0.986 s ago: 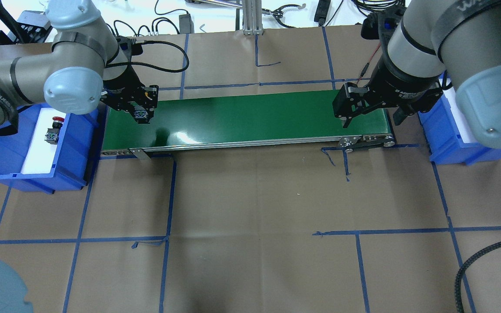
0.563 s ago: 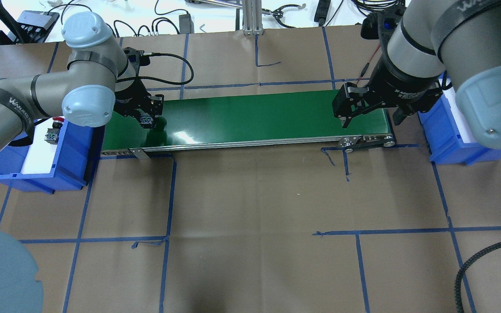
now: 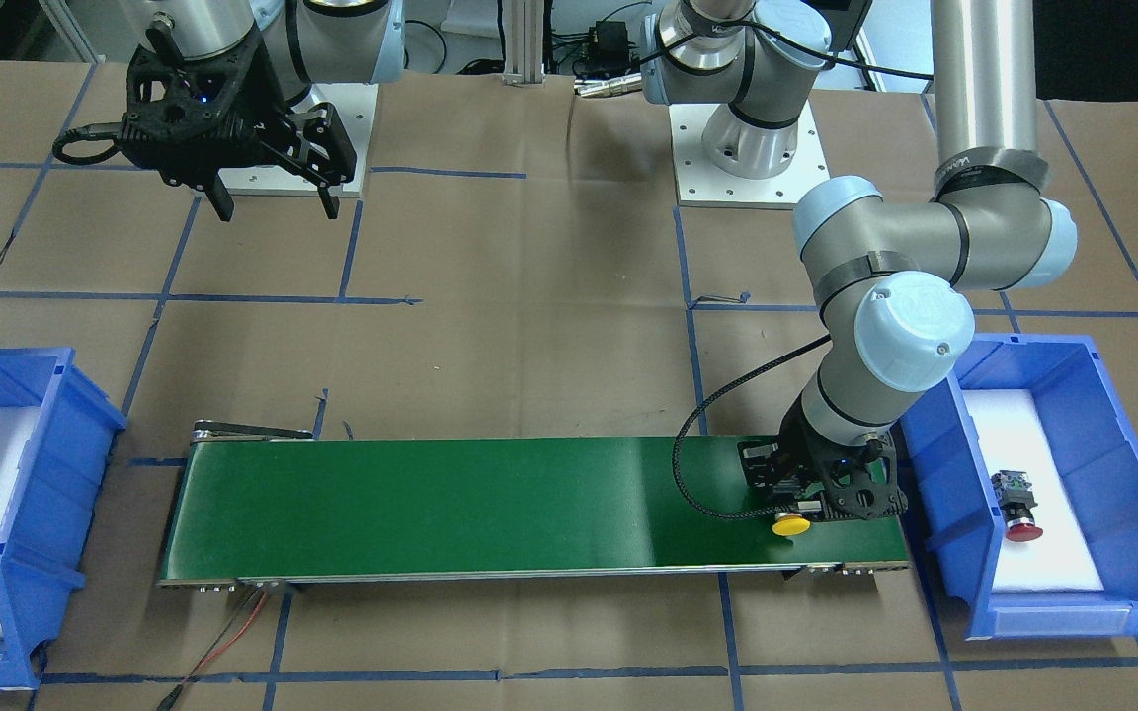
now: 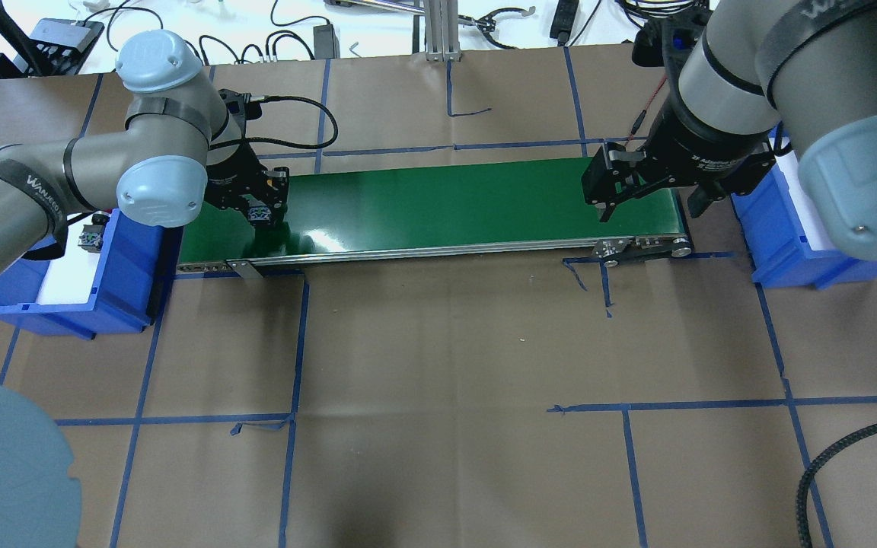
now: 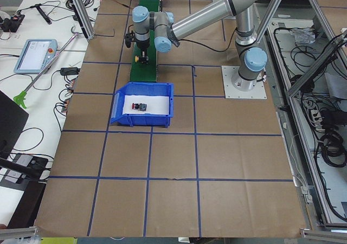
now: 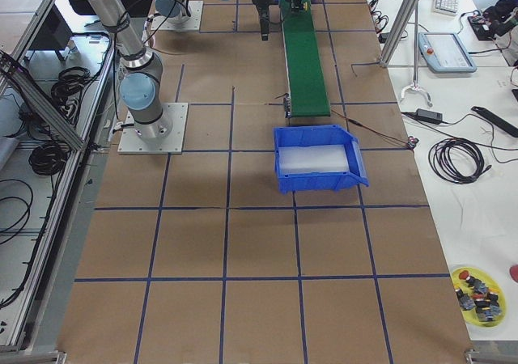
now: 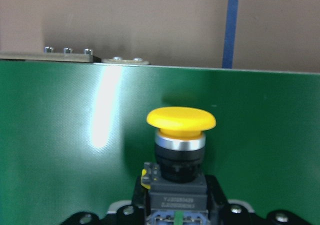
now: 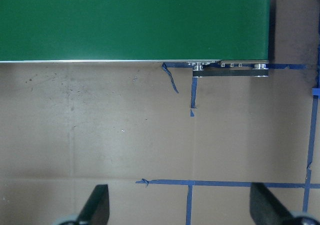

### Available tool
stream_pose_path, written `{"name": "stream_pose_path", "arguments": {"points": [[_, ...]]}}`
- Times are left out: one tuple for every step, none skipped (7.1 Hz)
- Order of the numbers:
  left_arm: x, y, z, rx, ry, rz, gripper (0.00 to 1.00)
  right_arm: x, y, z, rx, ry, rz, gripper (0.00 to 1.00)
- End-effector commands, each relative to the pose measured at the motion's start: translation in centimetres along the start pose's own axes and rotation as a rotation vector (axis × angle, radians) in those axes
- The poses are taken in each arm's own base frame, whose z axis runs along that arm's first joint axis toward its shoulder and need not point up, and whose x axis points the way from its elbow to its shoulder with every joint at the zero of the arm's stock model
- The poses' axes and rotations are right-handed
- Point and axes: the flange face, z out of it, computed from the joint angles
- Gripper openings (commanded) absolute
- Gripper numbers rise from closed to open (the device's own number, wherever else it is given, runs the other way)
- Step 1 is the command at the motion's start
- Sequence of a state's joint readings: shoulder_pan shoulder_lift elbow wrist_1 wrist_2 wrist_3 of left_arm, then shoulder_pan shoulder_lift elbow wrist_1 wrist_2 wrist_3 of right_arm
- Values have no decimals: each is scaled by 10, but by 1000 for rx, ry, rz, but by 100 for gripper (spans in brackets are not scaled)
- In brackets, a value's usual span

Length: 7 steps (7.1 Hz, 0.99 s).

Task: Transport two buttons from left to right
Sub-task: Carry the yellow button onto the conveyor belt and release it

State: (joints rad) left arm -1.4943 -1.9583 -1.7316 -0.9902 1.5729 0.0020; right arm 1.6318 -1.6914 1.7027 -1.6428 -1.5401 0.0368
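My left gripper [image 4: 259,214] is shut on the grey base of the yellow-capped button [image 7: 181,125] and holds it low over the left end of the green conveyor belt [image 4: 446,202]. The yellow cap also shows in the front-facing view [image 3: 790,525], pointing to the belt's far edge. The red-capped button [image 3: 1018,504] lies on its side on white foam in the blue left bin [image 3: 1073,375]. My right gripper [image 3: 273,202] is open and empty above the brown paper in front of the belt's right end; its fingers [image 8: 100,202] stand wide apart.
The blue right bin [image 4: 781,243] with a white foam floor stands past the belt's right end. Brown paper with blue tape lines covers the table. Cables lie along the far edge [image 4: 294,38].
My left arm has come down over the belt's left end with the yellow button. The right arm has not moved.
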Motion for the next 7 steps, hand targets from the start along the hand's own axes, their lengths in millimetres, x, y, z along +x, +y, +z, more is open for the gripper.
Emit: {"name": "stream_pose_path", "arguments": {"points": [[2,7,6,-14,8,-5,99,0,0,0,1,1,0,100],[2,6,3,-8,8,-2,99,0,0,2,-7,2,0,100],[-1,-1,-16,26,5,-2,99,0,-1,1,-4,2,0,100],[-1,-7,-42,67,0,-2,99,0,-1,1,-2,2,0,100],[-1,-7,-74,54,2,-2,99,0,-1,1,-4,2,0,100],[-2,-8,-105,49,0,-4,100,0,-1,1,-4,2,0,100],[-2,-5,-141,22,0,-2,100,0,-1,1,-2,0,0,100]]}}
